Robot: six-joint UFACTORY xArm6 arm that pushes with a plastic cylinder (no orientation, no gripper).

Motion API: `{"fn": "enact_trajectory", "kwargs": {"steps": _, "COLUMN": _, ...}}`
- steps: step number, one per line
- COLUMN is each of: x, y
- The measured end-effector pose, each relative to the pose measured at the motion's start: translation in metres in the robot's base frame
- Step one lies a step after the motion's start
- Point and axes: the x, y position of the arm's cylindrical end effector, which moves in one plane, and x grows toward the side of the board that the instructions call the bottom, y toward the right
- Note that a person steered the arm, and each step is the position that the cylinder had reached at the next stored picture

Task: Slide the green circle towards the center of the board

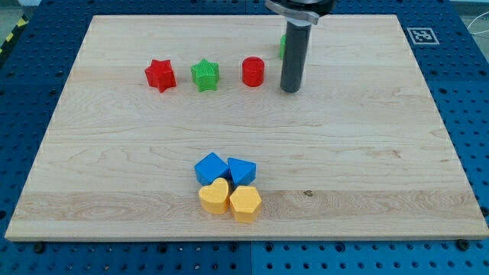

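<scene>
The green circle (282,46) is mostly hidden behind my rod; only a green sliver shows at the rod's left edge, near the view's top. My tip (290,88) rests on the wooden board (367,153) just below the green circle and to the right of the red circle (253,72). I cannot tell whether the rod touches the green circle.
A red star (160,75) and a green star (205,75) lie left of the red circle in a row. Near the view's bottom sit a blue cube (210,168), a blue triangle, a yellow heart (215,197) and a yellow hexagon (245,203), clustered together.
</scene>
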Motion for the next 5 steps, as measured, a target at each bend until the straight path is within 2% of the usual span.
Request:
{"fn": "enact_trajectory", "kwargs": {"steps": 1, "x": -0.015, "y": 0.03}}
{"fn": "enact_trajectory", "kwargs": {"steps": 3, "x": -0.071, "y": 0.071}}
{"fn": "enact_trajectory", "kwargs": {"steps": 5, "x": -0.124, "y": 0.022}}
